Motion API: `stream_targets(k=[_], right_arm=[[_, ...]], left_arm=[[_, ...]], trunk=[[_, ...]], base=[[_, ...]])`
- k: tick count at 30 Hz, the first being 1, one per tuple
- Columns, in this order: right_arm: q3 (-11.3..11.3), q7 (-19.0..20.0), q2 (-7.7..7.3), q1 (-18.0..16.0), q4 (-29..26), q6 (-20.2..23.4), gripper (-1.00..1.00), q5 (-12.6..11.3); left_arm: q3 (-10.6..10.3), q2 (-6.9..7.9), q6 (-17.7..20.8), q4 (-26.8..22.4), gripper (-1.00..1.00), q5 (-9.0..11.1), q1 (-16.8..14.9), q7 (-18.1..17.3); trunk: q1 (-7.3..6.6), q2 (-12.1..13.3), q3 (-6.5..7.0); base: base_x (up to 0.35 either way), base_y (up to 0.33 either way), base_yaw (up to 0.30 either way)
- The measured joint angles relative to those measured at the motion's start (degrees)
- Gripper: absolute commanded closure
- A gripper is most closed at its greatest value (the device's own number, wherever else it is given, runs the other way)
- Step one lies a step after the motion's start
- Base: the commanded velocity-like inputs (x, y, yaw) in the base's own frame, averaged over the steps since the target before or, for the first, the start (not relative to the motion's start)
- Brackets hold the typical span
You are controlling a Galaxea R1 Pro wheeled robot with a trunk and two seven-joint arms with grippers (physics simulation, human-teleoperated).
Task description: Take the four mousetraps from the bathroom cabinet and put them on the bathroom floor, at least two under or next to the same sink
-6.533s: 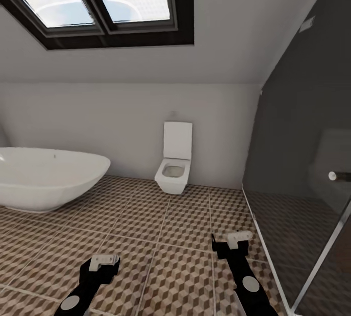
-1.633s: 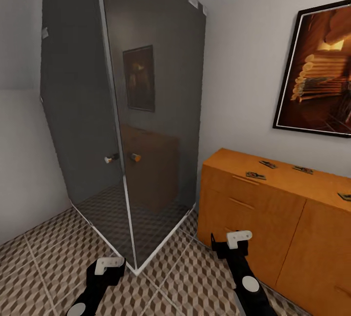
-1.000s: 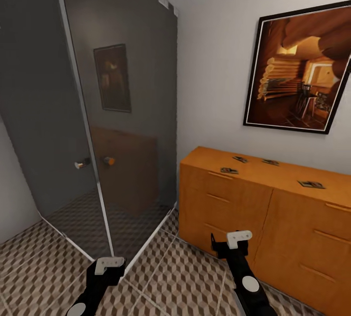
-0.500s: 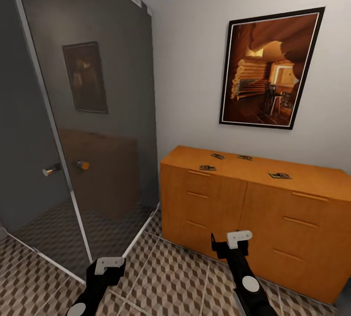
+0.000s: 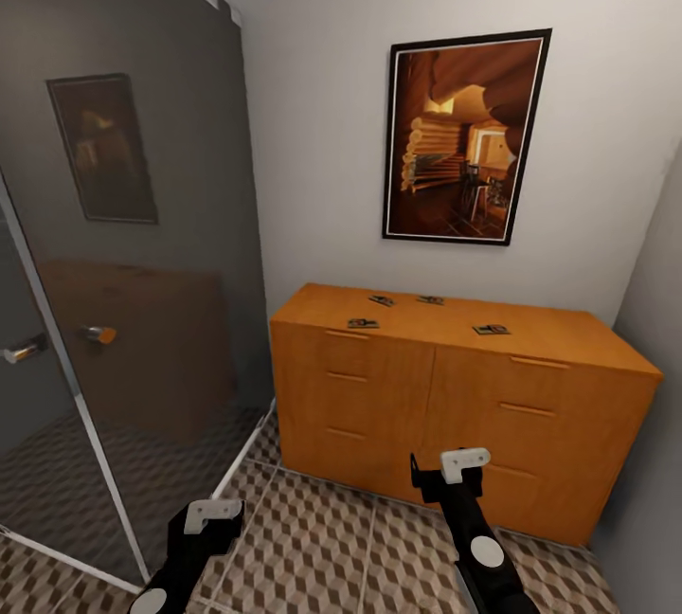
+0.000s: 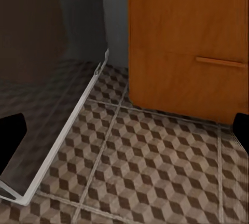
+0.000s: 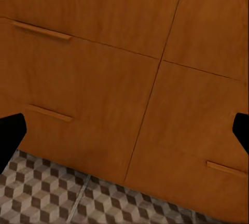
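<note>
View's swung round so the cabinet (image 5: 455, 396) now sits mid-frame, four mousetraps (image 5: 363, 323) on top. Left hand (image 5: 210, 517) and right hand (image 5: 455, 467) both spread apart, empty. Grabbing's next, I reckon.

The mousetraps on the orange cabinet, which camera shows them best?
The head view: all four mousetraps lie in sight on top of the cabinet. The left wrist view catches the cabinet's lower front and floor tiles; the right wrist view shows drawer fronts, not the top.
</note>
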Motion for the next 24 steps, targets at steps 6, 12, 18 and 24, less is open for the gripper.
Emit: stream_targets(k=[6, 12, 18, 24], right_arm=[[0.0, 0.0, 0.0, 0.0, 0.0, 0.0, -1.0, 0.0], [0.0, 0.0, 0.0, 0.0, 0.0, 0.0, -1.0, 0.0], [0.0, 0.0, 0.0, 0.0, 0.0, 0.0, -1.0, 0.0], [0.0, 0.0, 0.0, 0.0, 0.0, 0.0, -1.0, 0.0]], left_arm=[[0.0, 0.0, 0.0, 0.0, -1.0, 0.0, 0.0, 0.0], [0.0, 0.0, 0.0, 0.0, -1.0, 0.0, 0.0, 0.0], [0.0, 0.0, 0.0, 0.0, -1.0, 0.0, 0.0, 0.0], [0.0, 0.0, 0.0, 0.0, -1.0, 0.0, 0.0, 0.0]], trunk=[[0.0, 0.0, 0.0], [0.0, 0.0, 0.0], [0.0, 0.0, 0.0], [0.0, 0.0, -0.11]], base=[[0.0, 0.0, -0.28], [0.0, 0.0, -0.28], [0.0, 0.0, -0.279], [0.0, 0.0, -0.264]])
